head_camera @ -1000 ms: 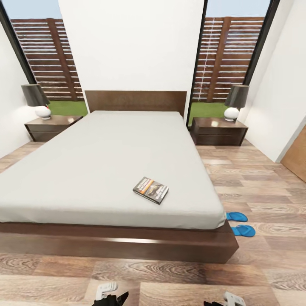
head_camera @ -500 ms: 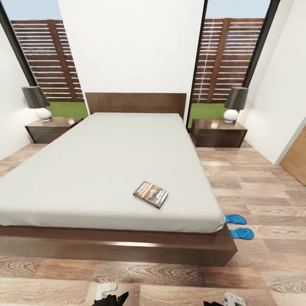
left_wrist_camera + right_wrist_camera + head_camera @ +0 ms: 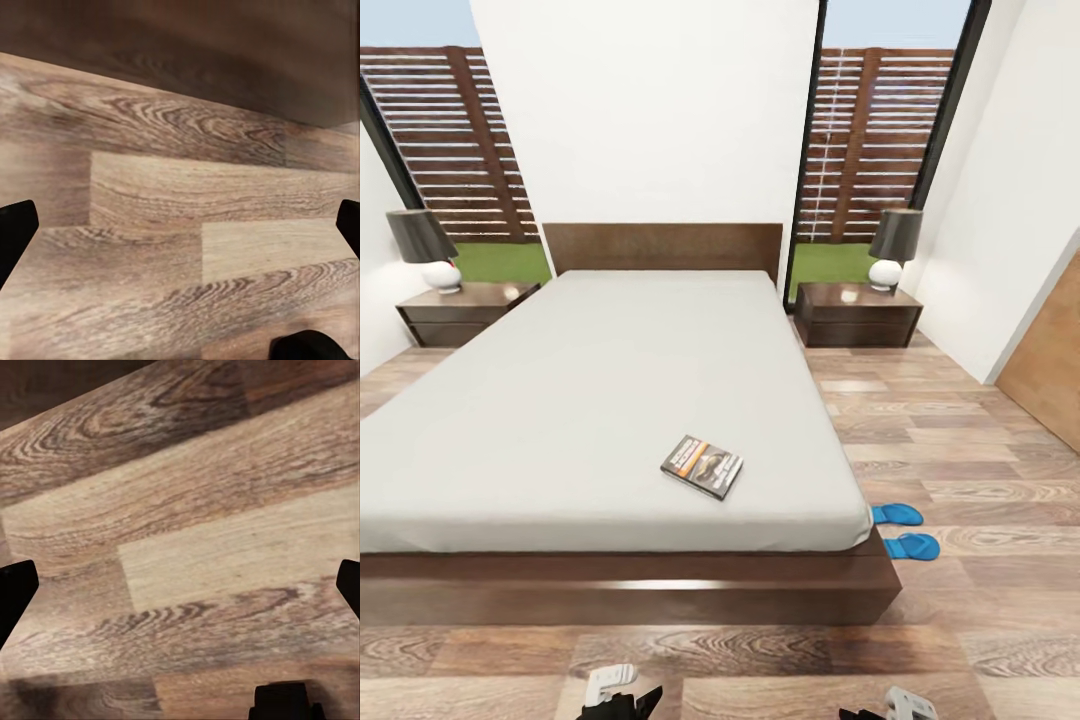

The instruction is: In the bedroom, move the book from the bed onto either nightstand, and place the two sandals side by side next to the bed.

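Lying on the bed (image 3: 560, 400) near its foot, book (image 3: 702, 466); 2 sandals (image 3: 903, 530) on floor beside it. Left gripper (image 3: 180, 225) and right gripper (image 3: 180, 585) both spread wide, empty.

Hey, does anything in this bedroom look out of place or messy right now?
Two things stand out. A book lies askew on the bare bed, near its foot. Two blue sandals sit on the floor by the bed's right foot corner, slightly staggered rather than neatly paired. Both nightstands, each with a lamp, look tidy.
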Motion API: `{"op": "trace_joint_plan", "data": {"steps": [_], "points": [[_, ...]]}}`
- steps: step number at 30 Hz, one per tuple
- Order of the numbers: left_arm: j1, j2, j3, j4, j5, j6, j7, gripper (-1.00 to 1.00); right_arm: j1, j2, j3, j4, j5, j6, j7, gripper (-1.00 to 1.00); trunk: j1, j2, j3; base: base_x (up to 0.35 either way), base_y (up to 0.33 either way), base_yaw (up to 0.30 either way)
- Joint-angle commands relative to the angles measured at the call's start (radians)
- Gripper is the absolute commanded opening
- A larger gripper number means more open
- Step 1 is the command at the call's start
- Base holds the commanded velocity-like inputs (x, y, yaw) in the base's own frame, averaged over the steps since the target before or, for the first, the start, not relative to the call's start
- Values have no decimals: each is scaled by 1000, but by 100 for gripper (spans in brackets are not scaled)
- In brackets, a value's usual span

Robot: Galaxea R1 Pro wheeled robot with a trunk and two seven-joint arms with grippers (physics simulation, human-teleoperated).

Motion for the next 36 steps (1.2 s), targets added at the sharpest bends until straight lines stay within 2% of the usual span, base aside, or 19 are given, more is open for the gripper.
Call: {"op": "trace_joint_plan", "data": {"steps": [1,36], "points": [[-1,0,7,2,-3,-1,-6,100,0,0,-2,0,-6,1,4,100,-4,7,2,0,0,-2],[-1,0,7,2,-3,-1,-4,100,0,0,-2,0,-6,1,4,100,-138,252,112,0,0,0]]}}
